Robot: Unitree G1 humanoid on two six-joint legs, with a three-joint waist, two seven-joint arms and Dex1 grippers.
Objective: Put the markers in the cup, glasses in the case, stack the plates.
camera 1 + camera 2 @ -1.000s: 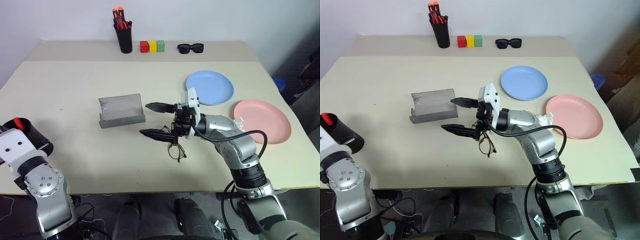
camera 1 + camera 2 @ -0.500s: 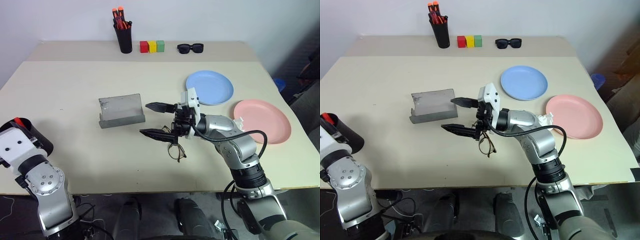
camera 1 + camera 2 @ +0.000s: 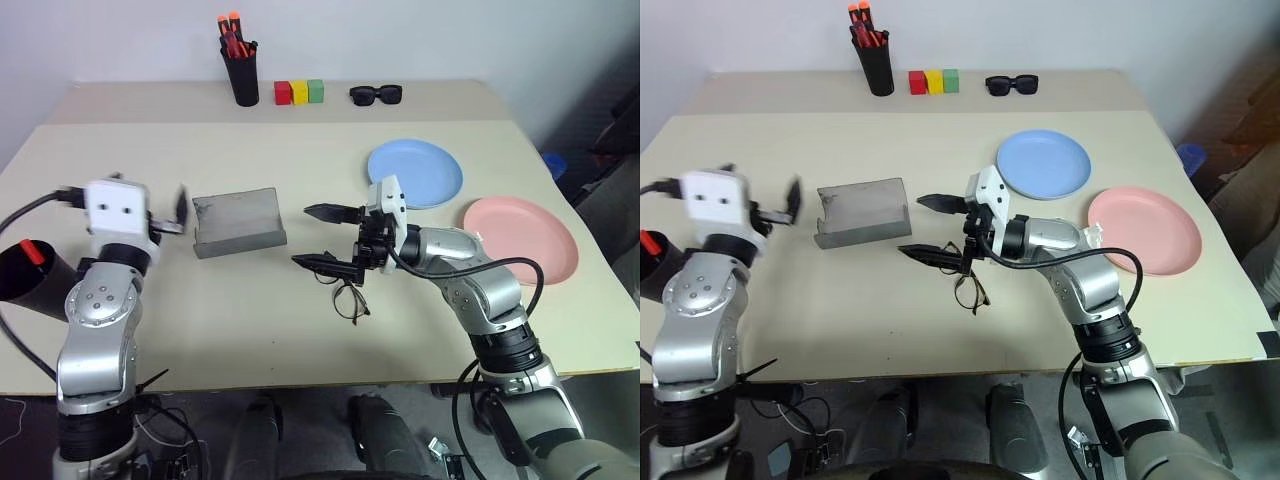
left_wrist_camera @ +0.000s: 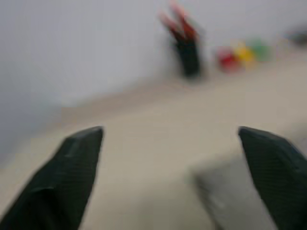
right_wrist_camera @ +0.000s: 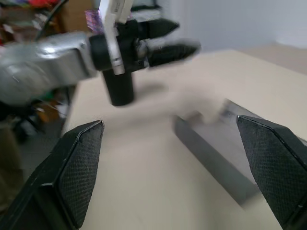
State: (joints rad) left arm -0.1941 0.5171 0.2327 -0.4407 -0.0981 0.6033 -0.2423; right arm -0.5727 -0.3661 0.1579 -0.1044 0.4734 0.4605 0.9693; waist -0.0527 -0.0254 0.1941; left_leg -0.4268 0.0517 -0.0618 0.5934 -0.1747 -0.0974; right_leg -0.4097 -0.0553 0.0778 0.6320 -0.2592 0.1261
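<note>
The black cup (image 3: 25, 277) stands at the table's near left edge, a red-capped marker (image 3: 32, 250) poking out of it. My left gripper (image 3: 125, 205) hovers open and empty, up and right of the cup and just left of the open grey case (image 3: 238, 222). In the left wrist view its fingers (image 4: 72, 177) stand wide apart. Mid-table, the wire-frame glasses (image 3: 350, 300) lie flat. My right gripper (image 3: 328, 238) is open and empty just above and behind them, pointing toward the case. The blue plate (image 3: 415, 175) and pink plate (image 3: 520, 240) lie side by side at the right.
At the back edge stand a black pen holder (image 3: 240, 75) with orange-capped markers, three coloured blocks (image 3: 300, 92) and black sunglasses (image 3: 376, 95). A seam crosses the table ahead of them.
My left arm swung up from the cup, forward and right toward the case, and its gripper opened. The right arm stayed almost still.
</note>
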